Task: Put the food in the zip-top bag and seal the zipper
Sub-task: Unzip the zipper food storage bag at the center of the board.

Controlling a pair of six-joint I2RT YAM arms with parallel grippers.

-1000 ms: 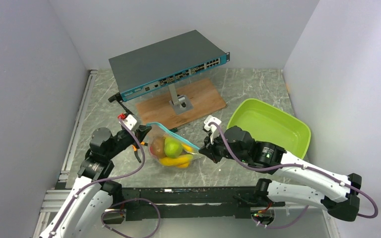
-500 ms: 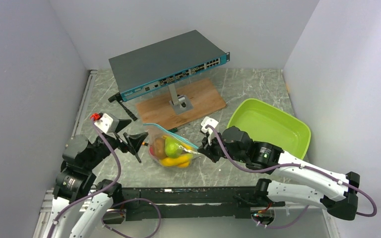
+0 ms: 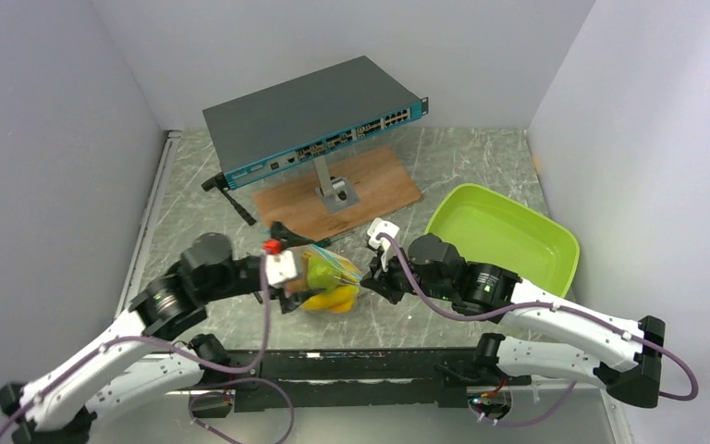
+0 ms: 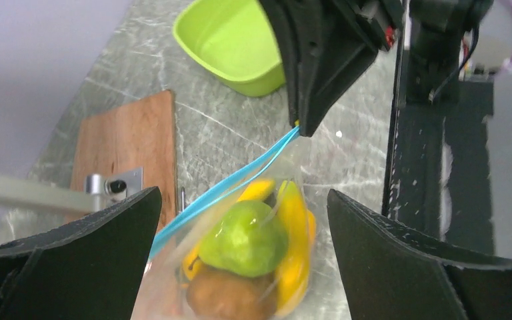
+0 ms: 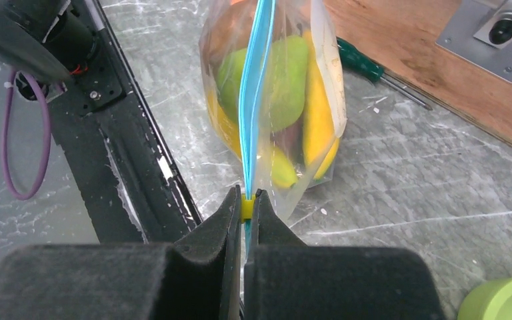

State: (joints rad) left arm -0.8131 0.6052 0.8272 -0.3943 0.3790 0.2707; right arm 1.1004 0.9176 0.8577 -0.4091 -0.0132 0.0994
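Observation:
The clear zip-top bag [image 3: 331, 283] stands on the table holding the food: a green pear [image 4: 243, 237], a yellow banana [image 4: 297, 247] and a brown round fruit [image 4: 223, 297]. Its teal-blue zipper [image 5: 253, 87] runs along the top edge and looks slightly open. My right gripper [image 5: 243, 200] is shut on the zipper's near end, at a small yellow slider. My left gripper [image 4: 243, 197] hovers wide open over the bag's other side, a finger on each side and touching nothing. From above, the left gripper [image 3: 298, 252] partly hides the bag, and the right gripper [image 3: 371, 278] is at its right corner.
A lime-green tray [image 3: 504, 231] sits at the right. Behind the bag a wooden board [image 3: 370, 185] carries a stand with a grey network switch [image 3: 310, 116]. A green-handled screwdriver [image 5: 360, 63] lies by the board. A black rail [image 3: 361, 365] runs along the near edge.
My left gripper let go of the bag's left end, opened wide, drew back left, then swung in over the bag. The right gripper stayed shut on the zipper end and shifted slightly left.

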